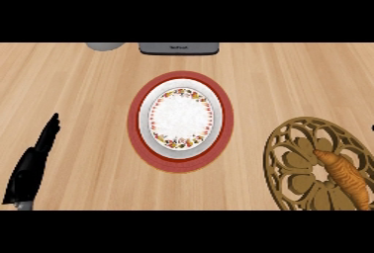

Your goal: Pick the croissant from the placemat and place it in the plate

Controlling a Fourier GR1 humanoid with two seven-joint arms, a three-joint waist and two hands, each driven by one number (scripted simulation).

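Head view: croissant (pixel 345 178) lies diagonally on the placemat (pixel 292 163), upper-left to lower-right; left hand (pixel 33 163) straight-fingered.

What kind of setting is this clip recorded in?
Most likely a kitchen or dining counter: a wooden countertop, a floral plate on a red mat, and a croissant lying on a brown openwork placemat.

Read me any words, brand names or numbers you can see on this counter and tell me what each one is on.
Grey appliance at the counter's far edge: one small dark mark on its front, too blurred to read.
Plate: a floral border only, no text.
Nothing else carries writing.
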